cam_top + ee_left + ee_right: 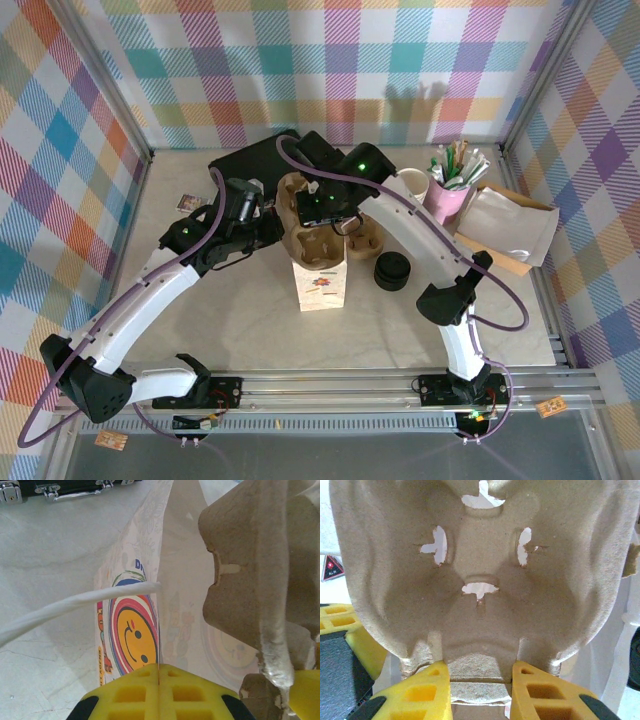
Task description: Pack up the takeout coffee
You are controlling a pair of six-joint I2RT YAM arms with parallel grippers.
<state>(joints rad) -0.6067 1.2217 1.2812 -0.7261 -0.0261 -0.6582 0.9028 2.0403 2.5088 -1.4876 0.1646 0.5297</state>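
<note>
light: bright, even, from overhead | shadows: soft, a spiky one on back wall (410,100) | glare: bloom round green LED (362,157) | focus: top view sharp; pulp tray (480,605) crisp; paper bag (132,635) print legible; white cord (75,605) and left gripper (158,690) soft | distortion: slight bowing at top-view edges

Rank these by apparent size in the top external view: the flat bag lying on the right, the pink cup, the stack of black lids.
1. Flat bag, clearly the largest.
2. Pink cup.
3. Stack of black lids, smallest, though not far behind the cup.
</note>
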